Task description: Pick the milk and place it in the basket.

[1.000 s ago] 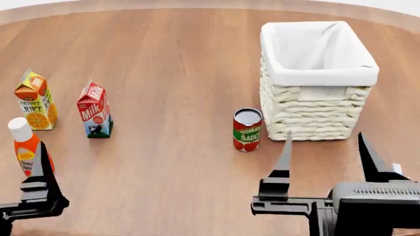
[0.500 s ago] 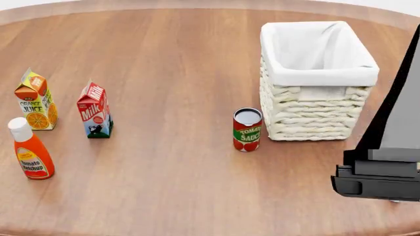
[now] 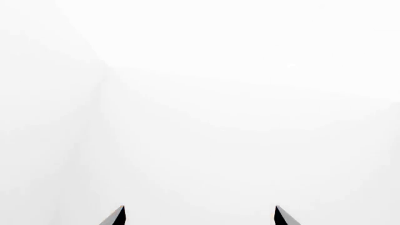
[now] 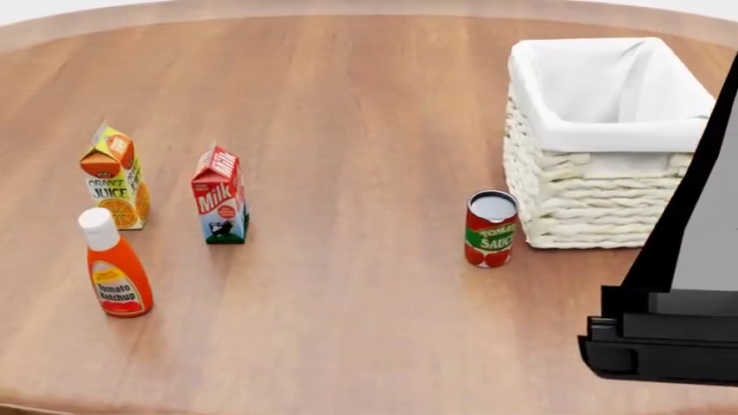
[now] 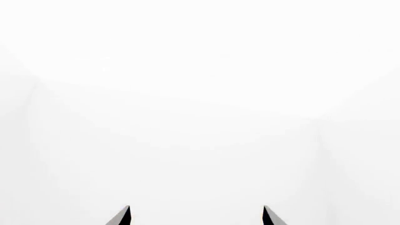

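While your head camera looks down on a round wooden table (image 4: 346,130) with warm brown grain and a paler rim, both wrist cameras face only blank white room. Your left claw (image 3: 198,216) shows just two dark pointed tips set wide apart, nothing between them, so it is open and holds nothing. Your right claw (image 5: 195,215) looks the same: two dark tips spread apart, empty.

In the head view a large dark boxy part of your right arm (image 4: 680,294) fills the near right corner; the claw tips themselves do not show there, and the left arm is out of that view.

The milk (image 4: 219,195) stands upright on the table, well to the left of that arm, a small gable-top carton with red top and a blue-white base bearing a dark cow. Just beyond it on the left stands an orange juice carton (image 4: 116,178), and nearer you a ketchup bottle (image 4: 113,275) with a white cap.

The basket (image 4: 611,147) sits just beyond your right arm, rectangular, cream woven wicker with a white cloth liner folded over its rim. A tomato sauce can (image 4: 492,228) stands just beside the basket's near left corner, apart from it.
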